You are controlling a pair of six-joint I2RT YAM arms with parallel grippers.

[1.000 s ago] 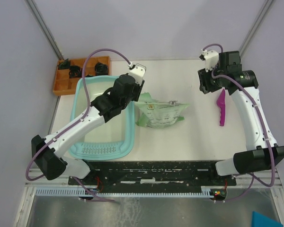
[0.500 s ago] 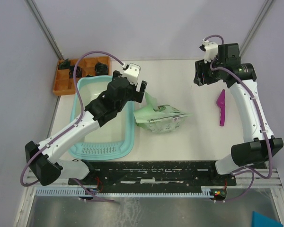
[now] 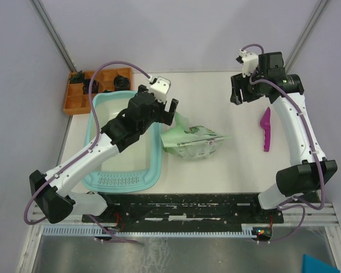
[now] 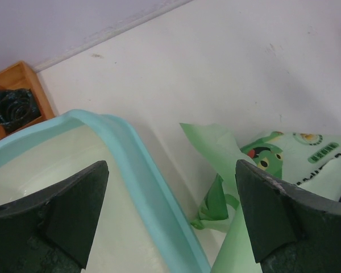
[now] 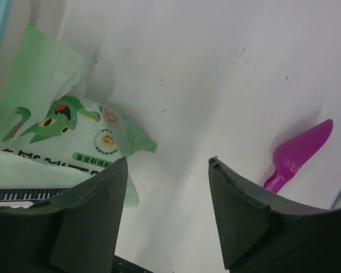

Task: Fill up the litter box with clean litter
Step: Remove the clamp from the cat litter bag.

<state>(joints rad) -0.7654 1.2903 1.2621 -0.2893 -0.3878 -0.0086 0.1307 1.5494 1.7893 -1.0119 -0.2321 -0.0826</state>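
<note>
**Now: both grippers spread, bag lying beside the litter box**

Right now I see the litter box [image 3: 157, 149] on the left half of the table [image 3: 227, 168], its grate strip at the near short end and its long side running away from me. The part of its floor I can see looks pale and smooth. The left gripper [image 3: 157, 100] hangs above the box's far right corner with its fingers [image 4: 62, 210] spread wide and nothing between them. In the left wrist view the teal rim passes under that gap.

The pale green printed bag [image 3: 196, 139] lies on its side just right of the box, its loose flap towards the box's far right corner. I cannot tell whether bag and wall touch.

The right gripper [image 3: 244, 95] sits over the far right of the table, also spread and holding nothing. The magenta scoop [image 3: 266, 129] lies flat just nearer than it, well apart from the bag. An orange compartment tray [image 3: 77, 103] sits at the far left, beyond the box.
</note>
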